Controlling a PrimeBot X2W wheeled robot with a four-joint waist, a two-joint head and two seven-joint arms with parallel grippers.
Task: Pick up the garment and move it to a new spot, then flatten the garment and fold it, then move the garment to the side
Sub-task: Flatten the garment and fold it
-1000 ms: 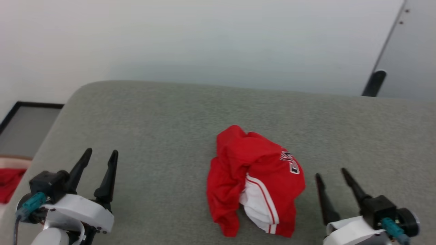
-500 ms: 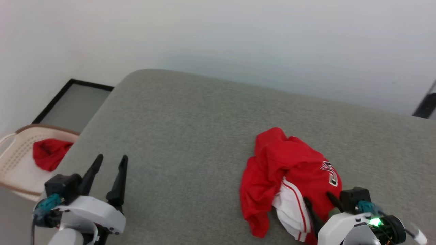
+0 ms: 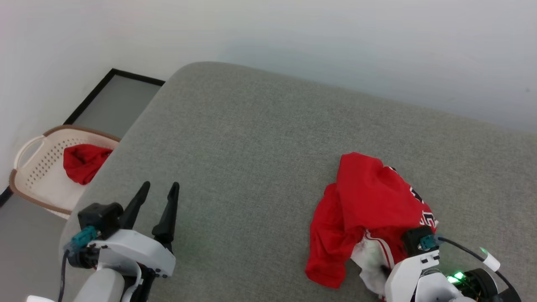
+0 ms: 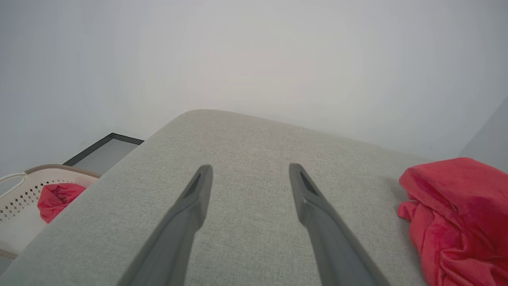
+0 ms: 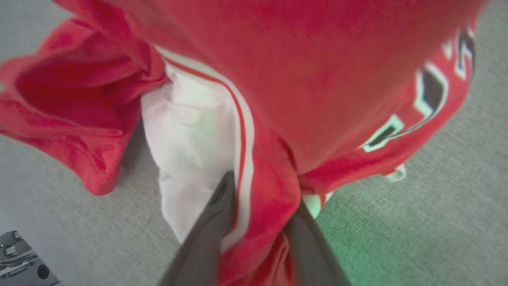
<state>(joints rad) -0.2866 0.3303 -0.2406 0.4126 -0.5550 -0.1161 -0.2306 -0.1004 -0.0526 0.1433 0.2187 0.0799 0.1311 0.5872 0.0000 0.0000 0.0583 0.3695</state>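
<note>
Fingers point(image 5: 210, 226) of right gripper point(image 5: 260, 194) pinch fold of jersey point(image 3: 369, 197) at white sleeve panel, cloth filling gap. Jersey crumpled on grey cushion point(image 3: 251, 147), near its right front. Left gripper point(image 3: 159, 188) well apart at left, fingers wide, empty. Basket point(image 3: 37, 167) off cushion's left edge, red cloth point(image 3: 84, 161) inside.

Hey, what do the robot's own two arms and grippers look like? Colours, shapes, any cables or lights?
The left gripper and the right gripper each have two long, dark, tapering fingers ending in points. Each sits on a glossy white wrist shell carrying a black block mount, a teal connector and a dark cable. A green light glows on the right wrist.
</note>
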